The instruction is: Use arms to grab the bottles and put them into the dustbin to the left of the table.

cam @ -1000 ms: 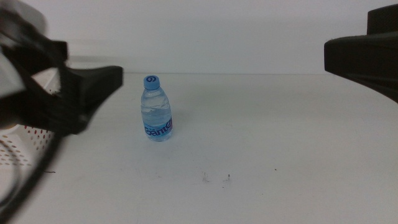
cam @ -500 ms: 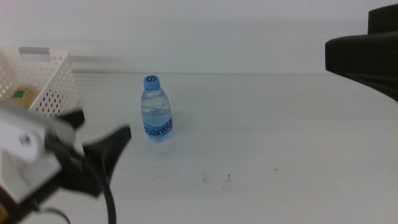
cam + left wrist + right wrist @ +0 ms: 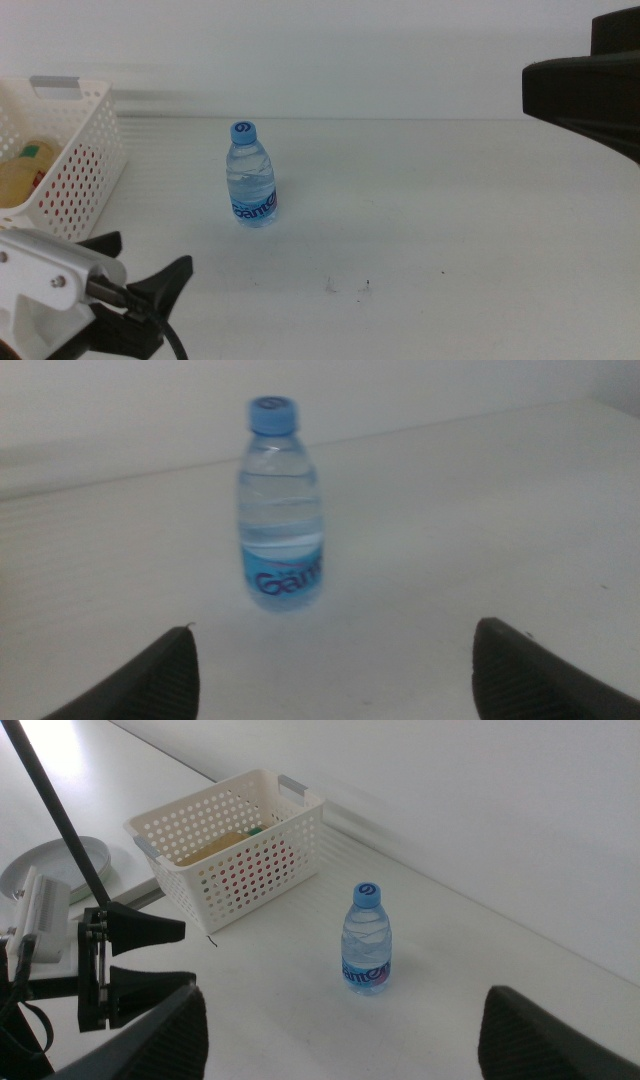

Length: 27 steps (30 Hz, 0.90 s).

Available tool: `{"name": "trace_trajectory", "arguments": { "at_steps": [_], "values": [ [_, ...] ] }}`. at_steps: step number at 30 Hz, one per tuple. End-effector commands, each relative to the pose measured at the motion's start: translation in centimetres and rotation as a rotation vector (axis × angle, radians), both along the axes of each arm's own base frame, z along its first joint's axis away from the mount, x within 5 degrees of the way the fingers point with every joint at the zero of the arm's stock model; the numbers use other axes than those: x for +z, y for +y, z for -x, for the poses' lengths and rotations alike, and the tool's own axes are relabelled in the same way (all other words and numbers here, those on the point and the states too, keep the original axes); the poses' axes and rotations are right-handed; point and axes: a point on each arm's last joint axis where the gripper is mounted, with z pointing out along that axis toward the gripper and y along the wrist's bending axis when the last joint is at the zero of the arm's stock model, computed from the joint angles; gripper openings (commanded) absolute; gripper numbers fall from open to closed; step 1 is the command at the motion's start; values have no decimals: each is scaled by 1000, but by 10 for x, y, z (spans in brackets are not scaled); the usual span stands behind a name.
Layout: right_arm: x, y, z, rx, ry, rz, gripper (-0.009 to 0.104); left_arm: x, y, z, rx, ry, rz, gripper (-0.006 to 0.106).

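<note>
A small clear water bottle (image 3: 252, 176) with a blue cap and blue label stands upright on the white table (image 3: 430, 210). At the table's left sits the white perforated dustbin (image 3: 78, 160) with a yellow-drink bottle (image 3: 22, 176) lying inside. My left gripper (image 3: 140, 264) is low at the near-left corner, open and empty. It points at the water bottle (image 3: 283, 510), well short of it. My right gripper (image 3: 340, 1025) hangs high at the right, open and empty, looking down on the bottle (image 3: 367, 940), the dustbin (image 3: 230, 840) and the left gripper (image 3: 150, 960).
Small dark specks (image 3: 347, 287) mark the table in front of the bottle. A round grey disc (image 3: 55, 865) lies beyond the dustbin, off the table. The right arm's dark body (image 3: 585, 85) fills the upper right of the middle view.
My left arm has come away from over the dustbin and dropped toward the table's near-left corner, uncovering the basket. The water bottle and the right arm have not moved.
</note>
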Motion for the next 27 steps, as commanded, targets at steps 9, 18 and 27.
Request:
{"name": "trace_trajectory", "arguments": {
  "at_steps": [9, 18, 27],
  "values": [
    [5, -2, 0, -11, -24, -12, 82, 5, -1, -7, -9, -113, 2, 94],
    [5, -2, 0, -10, -23, -13, 82, -15, -13, -31, -18, -191, 75, 94],
    [5, -2, 0, -11, -24, -12, 82, -37, -16, -49, 20, -174, 42, 94]
  ]
}}
